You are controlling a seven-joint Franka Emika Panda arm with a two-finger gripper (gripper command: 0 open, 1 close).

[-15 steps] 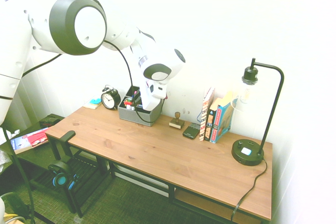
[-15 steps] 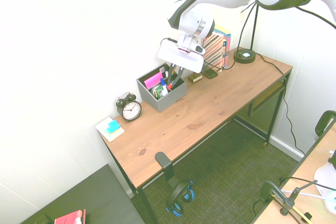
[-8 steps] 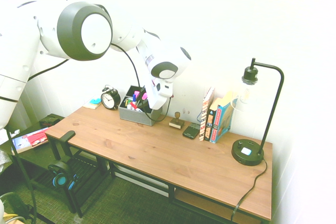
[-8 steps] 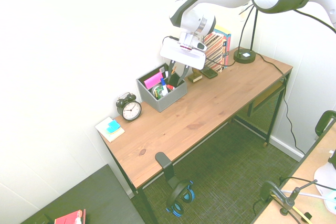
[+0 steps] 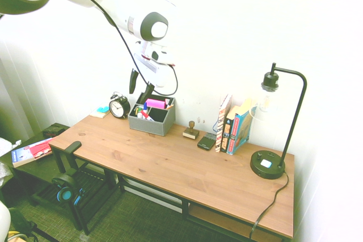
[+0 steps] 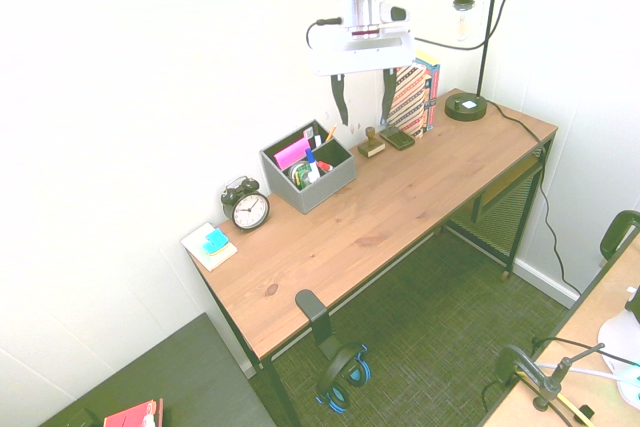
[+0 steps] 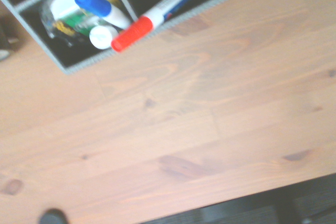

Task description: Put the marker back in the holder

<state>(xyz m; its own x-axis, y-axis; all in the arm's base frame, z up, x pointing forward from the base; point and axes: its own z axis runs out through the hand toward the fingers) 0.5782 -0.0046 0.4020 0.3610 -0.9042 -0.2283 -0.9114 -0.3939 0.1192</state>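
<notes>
The grey holder (image 5: 151,118) (image 6: 309,173) stands at the back of the wooden desk by the wall. In the wrist view the marker (image 7: 147,20), white-barrelled with a red cap, leans in one of the holder's (image 7: 209,4) compartments, its cap poking over the front rim. A blue-capped pen (image 7: 92,2) stands in the neighbouring compartment. My gripper (image 5: 140,87) (image 6: 364,101) hangs open well above the holder, with nothing between its fingers.
A black alarm clock (image 5: 119,106) (image 6: 246,207) and sticky notes (image 6: 210,244) sit left of the holder. A wooden stamp (image 5: 191,131), a phone (image 5: 206,141), upright books (image 5: 233,126) and a black lamp (image 5: 268,162) line the back right. Headphones (image 5: 67,190) hang at the desk's left end.
My gripper has risen from down at the holder to well above it. The marker stays in the holder.
</notes>
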